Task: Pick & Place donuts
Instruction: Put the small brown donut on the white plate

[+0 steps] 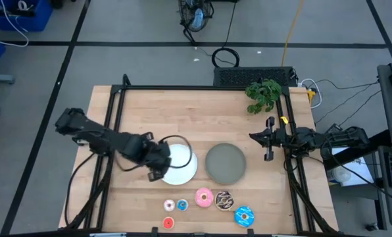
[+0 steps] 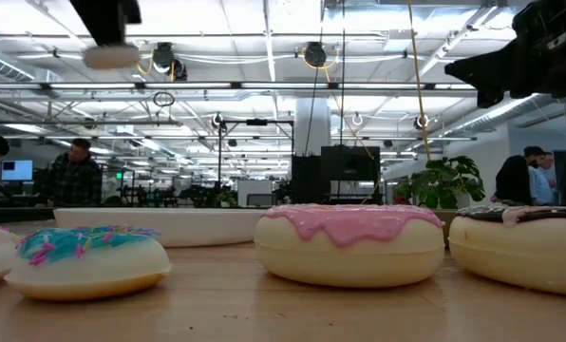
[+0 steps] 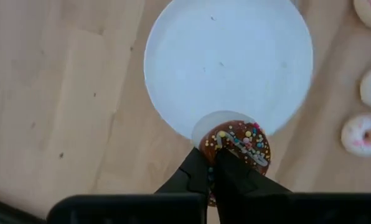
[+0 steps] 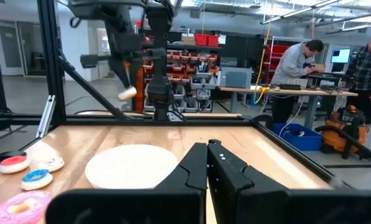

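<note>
- I have my left gripper [image 3: 213, 169] clamped on the small brown donut [image 3: 235, 146], holding it in the air over the near rim of the round white plate [image 1: 186, 172]; the left wrist view shows the donut hanging just past the plate's edge, over its rim and the bare wood.
- I judge this to be the carry step of a placement: the donut is lifted and not yet set down.
- Next I would need to bring it a little further inward over the plate, lower it, and only then part the fingers, so it does not drop onto the rim and roll off.
- The held donut is a tiny ring with dark chocolate icing and coloured sprinkles on a pale base, pinched at its edge.
- On the wooden table [image 1: 183, 112] in front of the plates lie the others: the red donut [image 1: 168, 223], white donut [image 1: 169, 206], small blue donut [image 1: 182, 205], pink donut [image 1: 204, 196], chocolate-sprinkled donut [image 1: 223, 200] and blue-iced donut [image 1: 243, 216].
- The grey plate [image 1: 225, 163] stands beside the white one.
- My right gripper [image 4: 207, 163] waits at the table's right edge, fingers together and empty.
</note>
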You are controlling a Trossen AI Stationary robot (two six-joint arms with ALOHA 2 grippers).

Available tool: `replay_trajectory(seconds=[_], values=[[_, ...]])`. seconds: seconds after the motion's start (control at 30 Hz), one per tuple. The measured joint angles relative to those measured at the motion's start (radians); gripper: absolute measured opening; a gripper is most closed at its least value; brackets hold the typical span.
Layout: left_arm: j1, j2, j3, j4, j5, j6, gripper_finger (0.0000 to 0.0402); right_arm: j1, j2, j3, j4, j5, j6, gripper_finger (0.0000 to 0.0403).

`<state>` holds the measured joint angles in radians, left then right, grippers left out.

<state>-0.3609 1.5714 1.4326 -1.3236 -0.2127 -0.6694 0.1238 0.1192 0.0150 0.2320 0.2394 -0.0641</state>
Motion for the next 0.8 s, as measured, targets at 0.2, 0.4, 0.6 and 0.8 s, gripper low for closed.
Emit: replay_trajectory(seconds=[0.2, 0.4, 0.6, 0.8], values=[[0.097, 0.134, 0.000, 0.020, 0.059, 0.127, 0.0013, 0.000, 0.003, 0.000, -0.009, 0.000, -0.002, 0.0000], [0.157, 0.239, 0.000, 0.166, 0.043, 0.298, 0.0016, 0.000, 0.005, 0.000, -0.010, 0.000, -0.010, 0.0000], [0.215, 0.308, 0.000, 0.272, 0.090, 0.398, 0.0013, 0.000, 0.005, 0.000, -0.009, 0.000, -0.012, 0.0000], [0.263, 0.345, 0.000, 0.302, 0.116, 0.437, 0.0020, 0.000, 0.005, 0.000, -0.008, 0.000, -0.012, 0.0000]])
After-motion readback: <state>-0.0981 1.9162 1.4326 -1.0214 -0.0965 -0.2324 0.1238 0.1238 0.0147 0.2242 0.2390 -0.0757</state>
